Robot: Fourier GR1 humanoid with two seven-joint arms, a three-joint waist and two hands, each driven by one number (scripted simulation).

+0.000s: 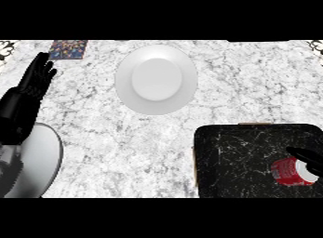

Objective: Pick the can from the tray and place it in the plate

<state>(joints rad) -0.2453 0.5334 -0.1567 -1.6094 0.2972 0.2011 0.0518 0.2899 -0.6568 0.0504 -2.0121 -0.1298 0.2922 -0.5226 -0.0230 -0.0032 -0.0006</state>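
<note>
The right hand (pixel 313 163) is reaching over the can (pixel 292 172) standing on the tray (pixel 239 158), fingers spread, not yet clamping it. The left hand (pixel 28 86) is resting open. Being upright, the can risks tipping over if nudged, well short of the plate (pixel 156 80).

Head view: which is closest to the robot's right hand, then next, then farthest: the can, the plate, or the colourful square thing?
From the right hand, at the lower right:
1. Can, on the black tray, right at the fingers.
2. Plate, up the counter toward the middle.
3. Colourful square, in the far top-left corner.
</note>
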